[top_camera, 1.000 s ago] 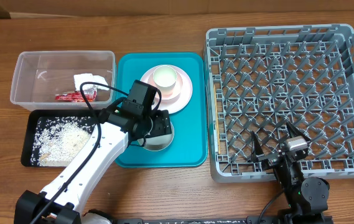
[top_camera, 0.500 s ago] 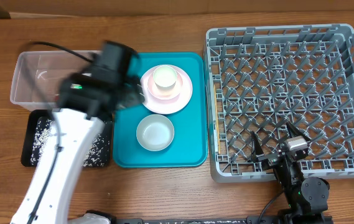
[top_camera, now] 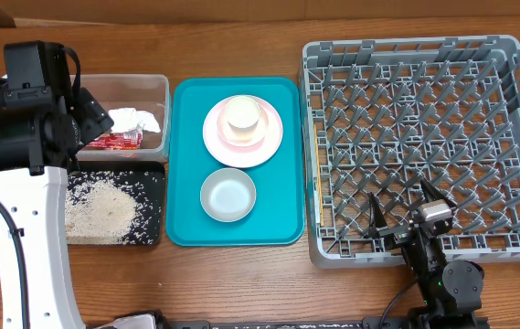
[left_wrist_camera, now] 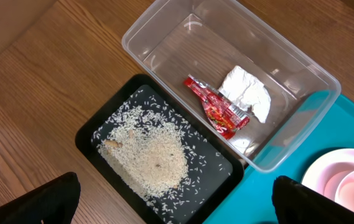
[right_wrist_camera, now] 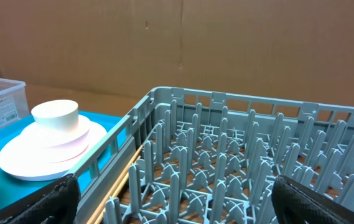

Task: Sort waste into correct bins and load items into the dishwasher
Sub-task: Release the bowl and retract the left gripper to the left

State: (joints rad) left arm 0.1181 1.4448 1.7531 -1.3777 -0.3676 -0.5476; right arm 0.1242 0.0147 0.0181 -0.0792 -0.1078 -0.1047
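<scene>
The white napkin and red wrapper lie in the clear tub. Rice lies piled in the black tray. The white cup sits in the white-pink bowl on the pink plate. The grey-green bowl stands empty in front of it. My left gripper is open and empty, high over the tub's left end. My right gripper is open over the grey rack's front edge.
The plate stack and the grey-green bowl stand on a teal tray between the bins and the rack. A pale stick lies along the rack's left inner wall. Bare wooden table lies in front.
My left arm swung from over the grey-green bowl back and left to above the tub. The bowl and the rice pile now show. The right arm has not moved.
</scene>
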